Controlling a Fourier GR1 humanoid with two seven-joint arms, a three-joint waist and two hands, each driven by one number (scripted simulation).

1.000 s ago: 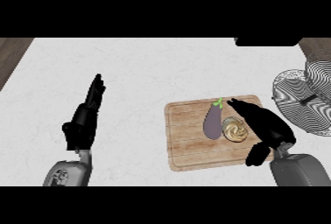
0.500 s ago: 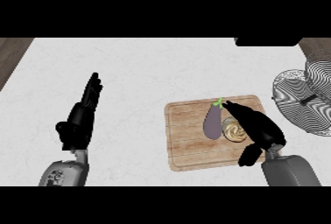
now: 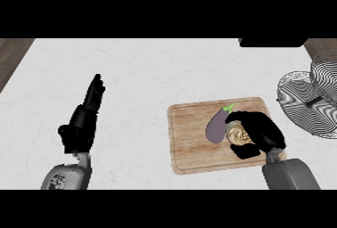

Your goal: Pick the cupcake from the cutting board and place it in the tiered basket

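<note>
Right hand [image 3: 263, 131]: fingers [image 3: 247, 118] and thumb curled round the cupcake [image 3: 238, 133], which sits on the cutting board [image 3: 191, 149]. Eggplant [image 3: 217, 127] lies just beside it. My worry: fingertips may snag the eggplant on lifting. Tiered basket [image 3: 306, 104] stands to the right. Left hand [image 3: 82, 122] rests open.

This is a kitchen: a pale, speckled worktop [image 3: 164, 67] carries a wooden cutting board [image 3: 191, 149] with an aubergine [image 3: 216, 128] and a cupcake [image 3: 238, 134] on it. At the right edge stands a wire tiered basket [image 3: 306, 103], and a brown wood surface [image 3: 13, 53] shows at the far left corner.
</note>
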